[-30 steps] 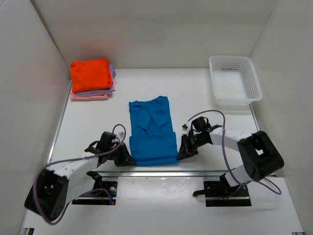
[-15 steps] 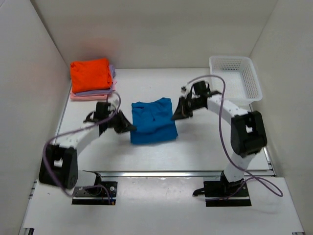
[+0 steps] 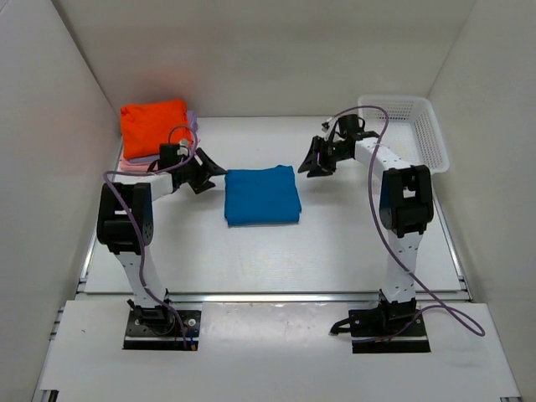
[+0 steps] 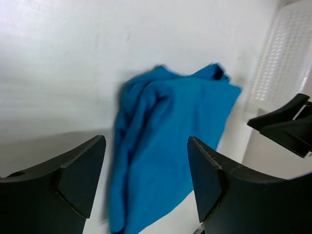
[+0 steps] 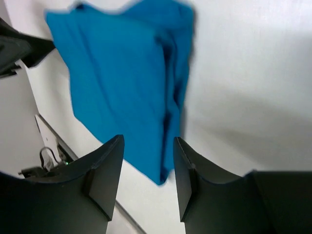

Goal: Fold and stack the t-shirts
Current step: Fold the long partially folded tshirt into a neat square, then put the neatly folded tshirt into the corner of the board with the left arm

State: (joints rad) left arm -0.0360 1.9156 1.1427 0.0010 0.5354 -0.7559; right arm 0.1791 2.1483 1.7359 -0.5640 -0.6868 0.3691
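White worktop point(image 3: 352, 239) carried the folded blue t-shirt point(image 3: 262, 195) at centre. Left fingers point(image 4: 80, 175) and right fingers point(image 5: 105, 170) stood spread and empty beside its far corners. The orange-topped stack point(image 3: 155, 126) lay nearer the left fingers.

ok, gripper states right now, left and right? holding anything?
Left gripper: open, holding nothing.
Right gripper: open, holding nothing.
The folded blue t-shirt lies on the table between them.
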